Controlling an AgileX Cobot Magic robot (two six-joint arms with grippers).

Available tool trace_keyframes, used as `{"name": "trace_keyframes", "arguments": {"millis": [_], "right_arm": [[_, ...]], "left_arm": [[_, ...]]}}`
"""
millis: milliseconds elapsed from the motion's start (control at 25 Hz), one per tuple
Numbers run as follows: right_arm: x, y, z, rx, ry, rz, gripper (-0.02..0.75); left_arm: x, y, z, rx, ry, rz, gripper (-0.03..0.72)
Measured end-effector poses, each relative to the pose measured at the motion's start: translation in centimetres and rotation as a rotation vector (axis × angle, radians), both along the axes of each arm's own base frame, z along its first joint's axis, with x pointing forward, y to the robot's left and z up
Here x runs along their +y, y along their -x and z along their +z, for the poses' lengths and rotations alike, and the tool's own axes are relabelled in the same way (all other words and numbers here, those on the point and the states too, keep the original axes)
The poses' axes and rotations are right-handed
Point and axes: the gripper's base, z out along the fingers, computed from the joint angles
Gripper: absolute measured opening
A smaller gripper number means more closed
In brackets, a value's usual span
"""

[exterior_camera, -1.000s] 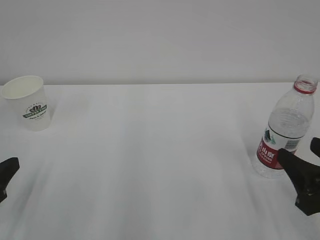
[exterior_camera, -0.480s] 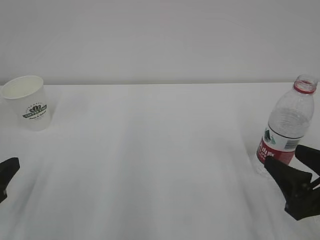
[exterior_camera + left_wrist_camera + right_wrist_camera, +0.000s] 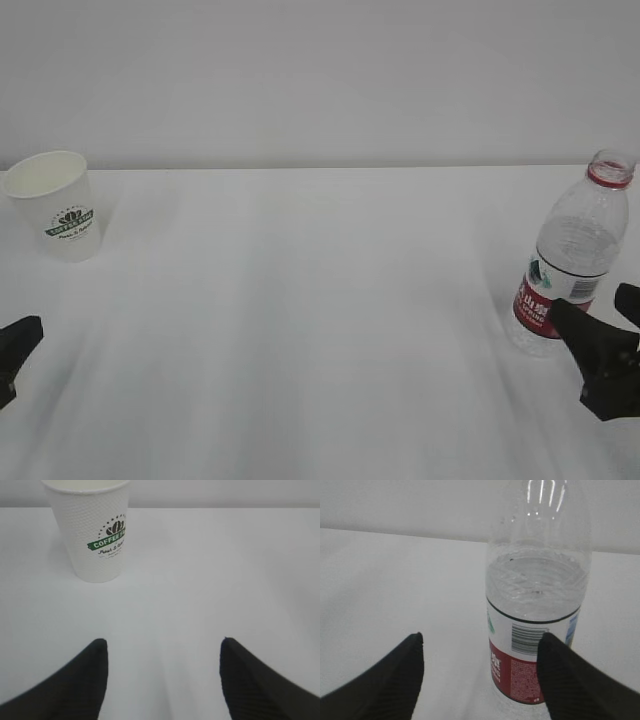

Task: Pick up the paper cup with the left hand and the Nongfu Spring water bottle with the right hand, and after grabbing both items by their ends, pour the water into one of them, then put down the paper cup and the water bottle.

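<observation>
White table (image 3: pixel 320 300), both grippers spread wide, nothing held: left (image 3: pixel 162 645) short of the cup (image 3: pixel 95 535), right (image 3: pixel 480 640) nearly at the bottle (image 3: pixel 535 630). Looks like approach; next each needs to straddle and squeeze.

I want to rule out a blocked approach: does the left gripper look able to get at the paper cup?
Probably yes: the left gripper is open, the paper cup stands upright ahead, slightly left, with only bare table between.

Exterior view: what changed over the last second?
Only the right pincer moved: it slid left across the front of the water bottle, then back right, ending near its starting spot, open, nothing gripped. The left pincer, paper cup and bottle stayed put.
</observation>
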Motion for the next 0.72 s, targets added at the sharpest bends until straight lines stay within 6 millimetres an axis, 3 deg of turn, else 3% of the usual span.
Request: {"name": "trace_keyframes", "arguments": {"millis": [280,720], "right_arm": [[-0.2,-0.1,0.0,-0.001,0.002,-0.022,0.594],[0.2,0.0,-1.3,0.073,0.028,0.024,0.610]], "left_arm": [[-0.1,0.0,0.0,0.000,-0.001,-0.007,0.641],[-0.2,0.0,0.0,0.020,0.091,0.015,0.644]]}}
